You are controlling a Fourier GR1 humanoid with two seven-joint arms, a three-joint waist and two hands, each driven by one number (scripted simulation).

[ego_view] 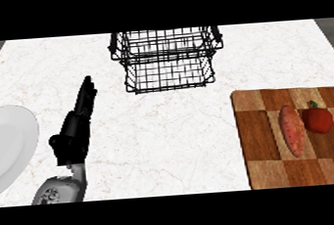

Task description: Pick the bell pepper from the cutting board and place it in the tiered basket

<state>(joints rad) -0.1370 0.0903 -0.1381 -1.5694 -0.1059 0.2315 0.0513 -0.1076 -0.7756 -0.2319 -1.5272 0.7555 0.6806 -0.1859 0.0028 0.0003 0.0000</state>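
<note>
You see bell pepper (317, 119) on cutting board (296, 142), right side of worktop (171, 129), touching or just beside sweet potato (293, 130) on its left. Left hand (75, 126) well apart from it, lower left, fingers straight and together, holding nothing, near white plate (6, 145). Tiered basket (167, 58) at far edge, centre. Right hand: only a dark speck at right edge, its state you cannot tell.

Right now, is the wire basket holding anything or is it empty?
Empty: the basket shows only bare wire, and the pepper lies on the cutting board.
</note>
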